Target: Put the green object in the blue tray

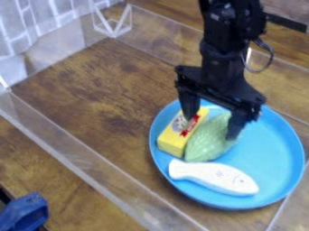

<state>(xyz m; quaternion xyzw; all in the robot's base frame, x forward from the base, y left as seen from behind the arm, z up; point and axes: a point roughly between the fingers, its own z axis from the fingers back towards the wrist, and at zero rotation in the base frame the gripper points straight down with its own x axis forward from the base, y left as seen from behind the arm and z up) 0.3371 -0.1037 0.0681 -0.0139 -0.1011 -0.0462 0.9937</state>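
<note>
And there lies the green vegetable [214, 139], in the blue tray [283, 155], tucked in beside the yellow block [176, 141], with the white fish [214, 177] across from it near the rim! The black jaws [219, 114] hang over the tray, spread apart, one on the yellow block's side and the other out past the green piece. Nothing appears to be clamped between them, though the dark fingers hide part of the view, so I can't swear whether a tip brushes the block or the vegetable.

Which step are we on? The placing looks done, I'd say, and this is the release-and-clear stage. So the next move calls for a clean lift: straight up, jaws kept wide, no sideways swing that might nudge the yellow block or drag the green piece along. After that, back away over the brown tabletop [90, 90] and leave the tray alone. Down in the corner, the dark blue plastic piece sits well apart from it all, no part of this job.
</note>
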